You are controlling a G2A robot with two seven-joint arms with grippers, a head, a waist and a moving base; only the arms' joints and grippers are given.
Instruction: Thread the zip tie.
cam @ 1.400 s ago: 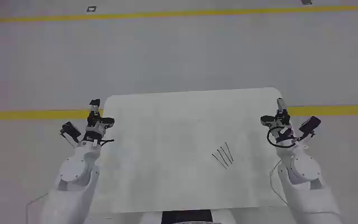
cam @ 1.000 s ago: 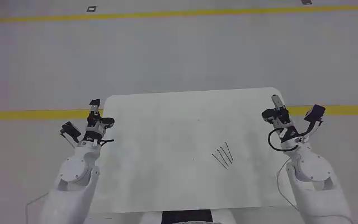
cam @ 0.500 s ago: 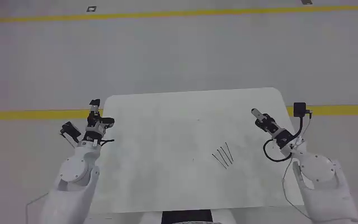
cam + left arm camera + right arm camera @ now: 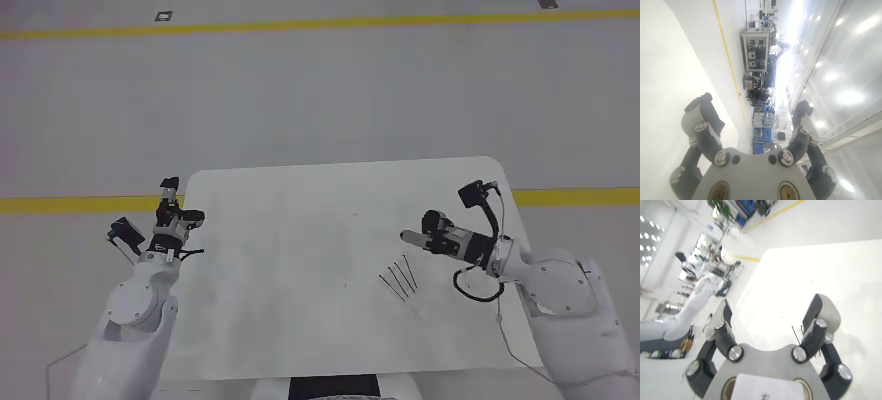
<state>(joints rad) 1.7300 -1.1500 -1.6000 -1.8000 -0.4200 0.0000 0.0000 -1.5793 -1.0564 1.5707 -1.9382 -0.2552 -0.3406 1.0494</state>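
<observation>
Well inside table (image 4: 280, 290) edges, right gripper (image 4: 408, 237), jaws spread, near zip ties (image 4: 398, 276)

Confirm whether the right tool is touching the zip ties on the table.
Apart. In the top view, bare table shows between the right tool and the zip ties; its jaws are open, holding nothing.

The table (image 4: 300, 220) looked smooth, matt white, the zip ties (image 4: 398, 276) were thin black plastic, and the right gripper (image 4: 771, 303) showed a brushed grey metal plate, shiny screw heads and ribbed black pads (image 4: 811, 311), while the left gripper (image 4: 753, 102) had matt black links and dull metal.
</observation>
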